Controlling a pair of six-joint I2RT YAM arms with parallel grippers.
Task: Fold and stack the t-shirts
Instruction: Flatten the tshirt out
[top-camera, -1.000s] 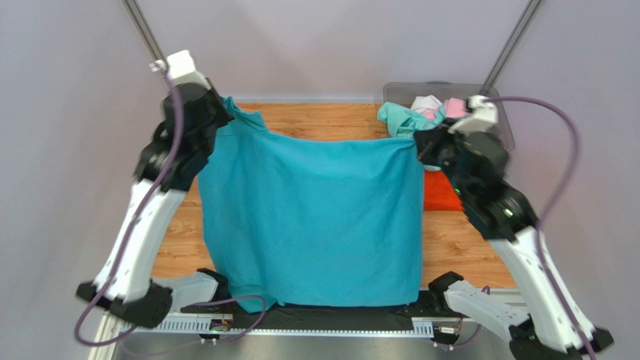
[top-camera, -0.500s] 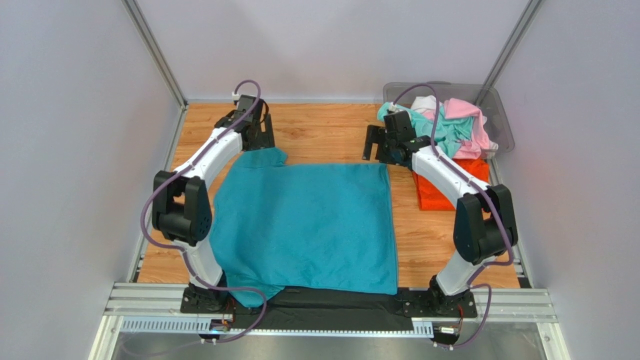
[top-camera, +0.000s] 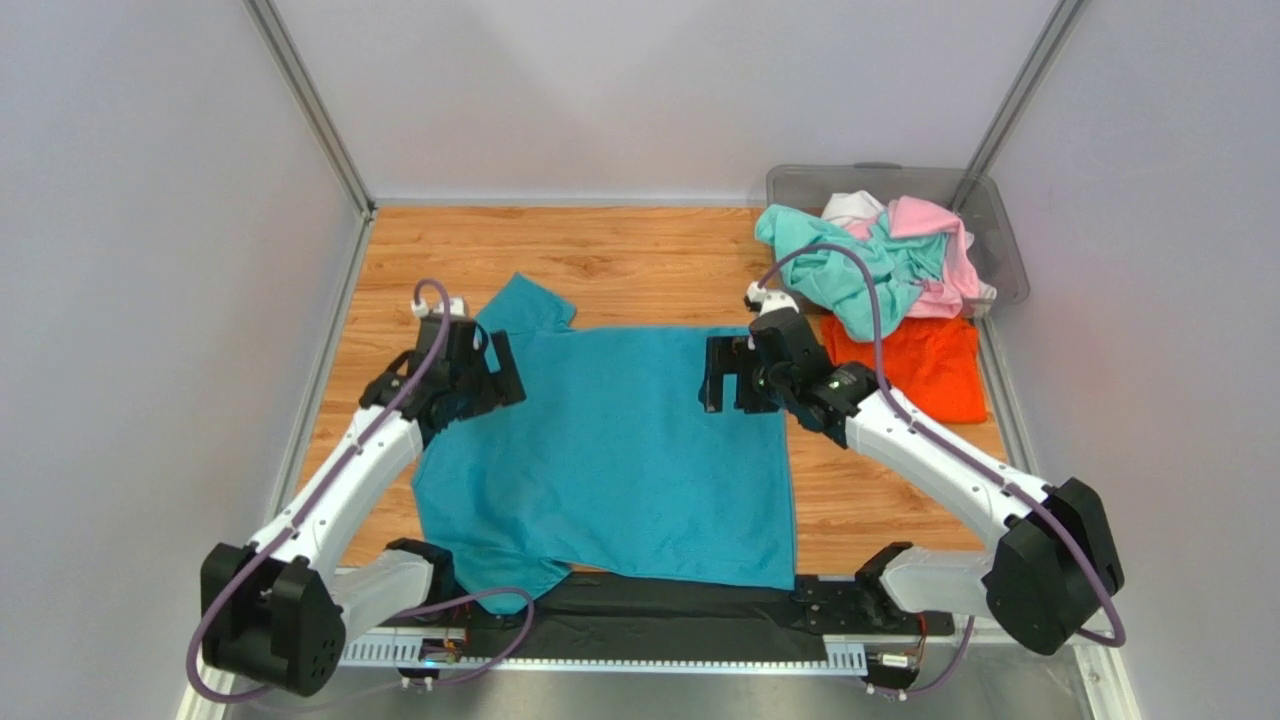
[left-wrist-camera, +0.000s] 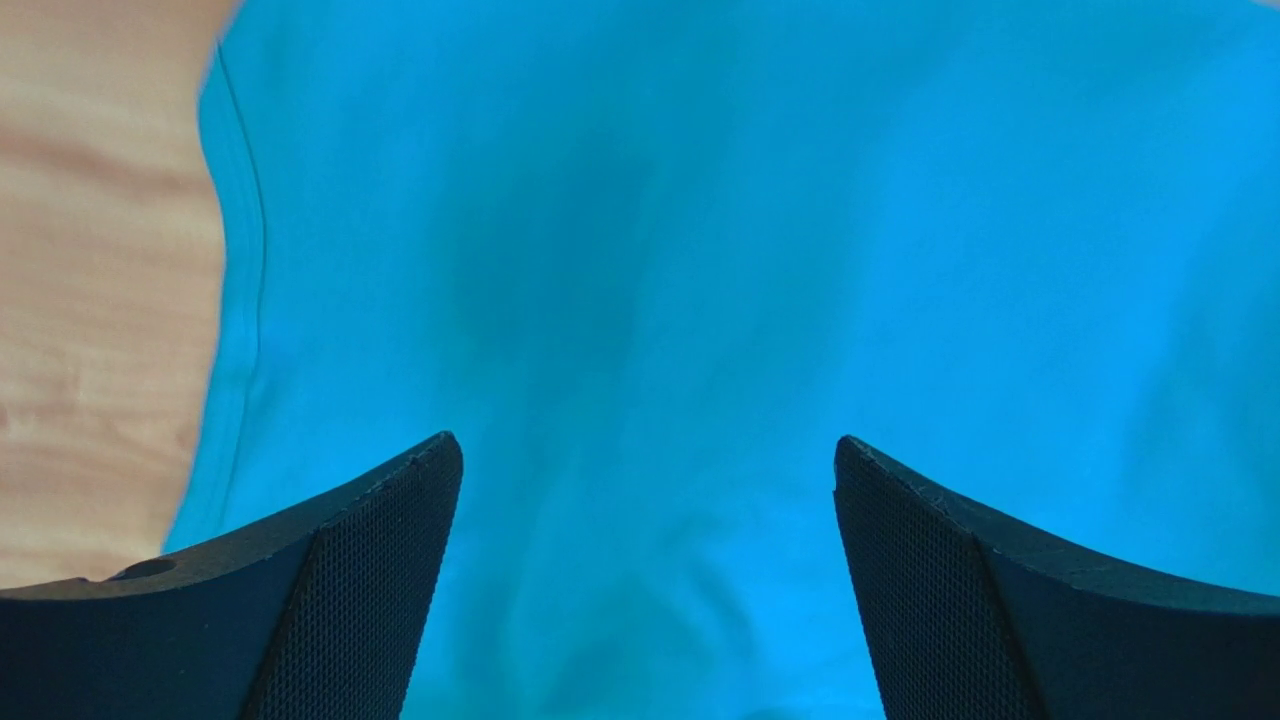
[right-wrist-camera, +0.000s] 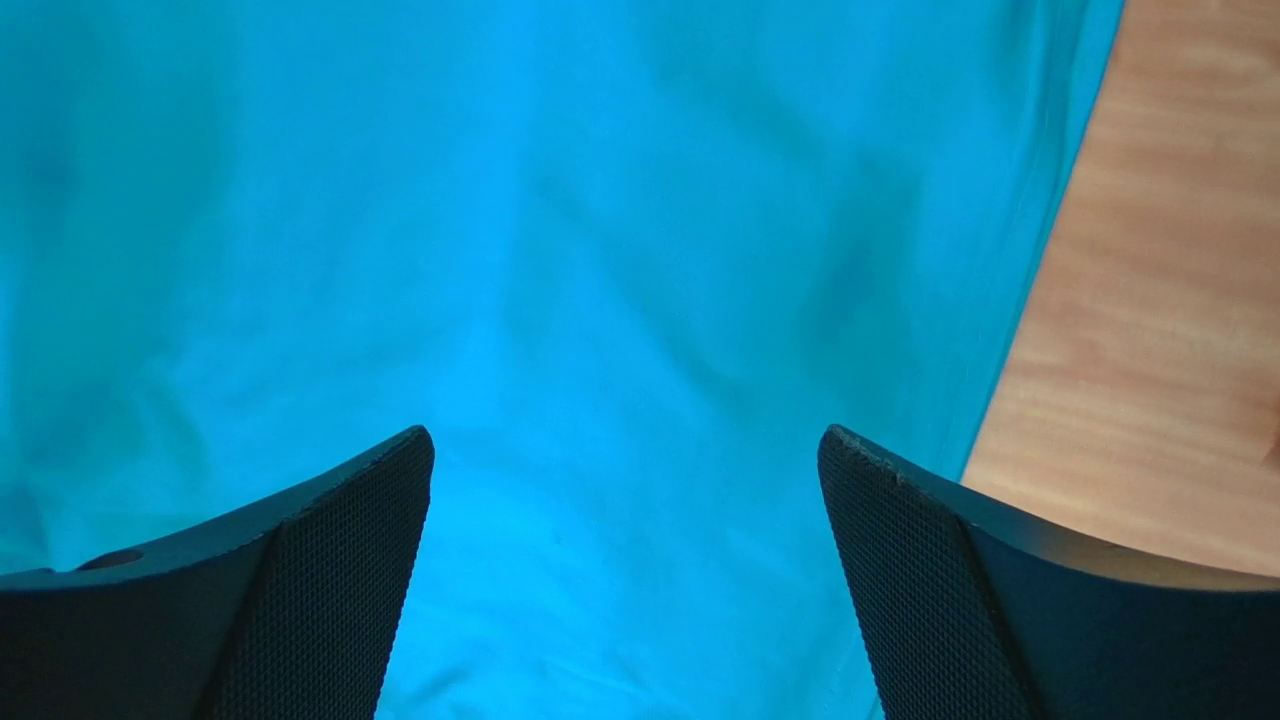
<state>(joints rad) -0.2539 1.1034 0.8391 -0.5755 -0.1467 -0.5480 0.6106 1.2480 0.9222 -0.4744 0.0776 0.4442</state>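
Left gripper (left-wrist-camera: 646, 443), right gripper (right-wrist-camera: 624, 432) wide open (empty) above teal-blue t-shirt (top-camera: 616, 450); contact unclear.

Both arms lie low, each bending outward beside its base, then stretching forward and inward along a long white link. The left gripper (top-camera: 489, 372) and right gripper (top-camera: 724, 375) point toward each other, well apart. In the wrist views, the left fingers (left-wrist-camera: 361, 585) and right fingers (right-wrist-camera: 962, 600) are spread wide.

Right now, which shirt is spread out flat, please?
The teal-blue shirt, open on the table; the orange one is folded beside the bin, the mint-green, pink and white ones heaped in it.
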